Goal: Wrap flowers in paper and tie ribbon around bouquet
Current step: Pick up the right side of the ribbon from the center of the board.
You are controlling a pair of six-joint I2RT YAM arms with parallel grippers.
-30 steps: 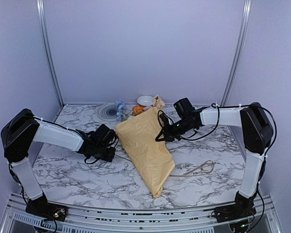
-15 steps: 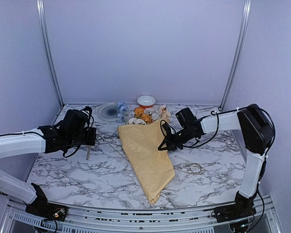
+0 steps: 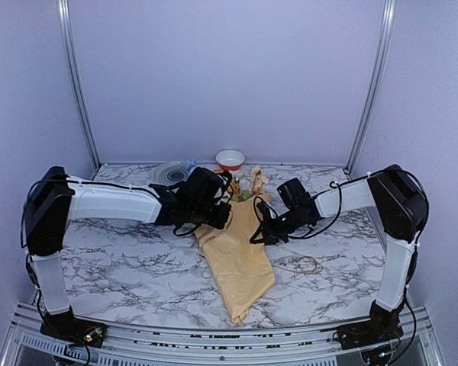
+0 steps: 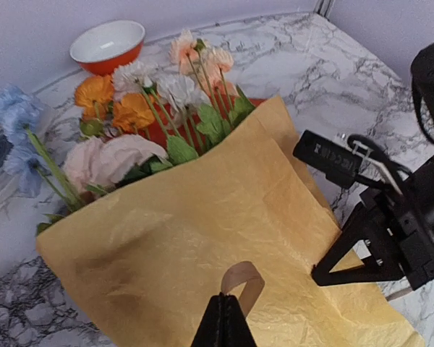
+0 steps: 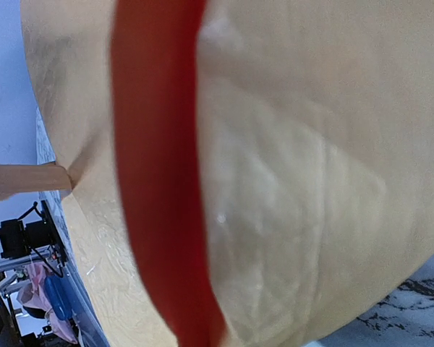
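- Small pale marks on a black bar of the right gripper point(image 3: 259, 231), seen from the left wrist; too blurred to read.
- Half a second back: left arm out over the table's left side, well apart from the paper. Now swung in over the wide end of the bouquet point(image 3: 237, 259), left gripper point(image 3: 217, 219) just above the paper's top left part.
- A second back: bouquet broader and further left. Now narrower, with the point aimed at the near edge of the table point(image 3: 122, 259).
- Loose coil of ribbon point(image 3: 305, 265) on the marble right of the bouquet, smaller and drawn nearer to the paper than a second back.
- Right arm at much the same place through all three moments, at the bouquet's right edge.
- Left gripper pressed together, pinching a small upright loop of tan ribbon at its tips, right over the tan-yellow paper point(image 4: 202, 238).
- Right gripper closed tight, touching the right edge of the paper about halfway down the cone; tips hidden, so no telling whether paper is clamped between them.
- From the right wrist, mostly crinkled tan paper and its red edge up close, plus a flat tan strip of ribbon reaching the paper from the left.
- Flowers point(image 4: 141, 108) spilling from the cone's far, wide end: blue at the left, orange, cream and pale pink further right.
- Behind the flowers, an orange bowl point(image 3: 230, 159) with a white inside; to its left, a grey plate point(image 3: 166, 174), partly hidden by the left arm.
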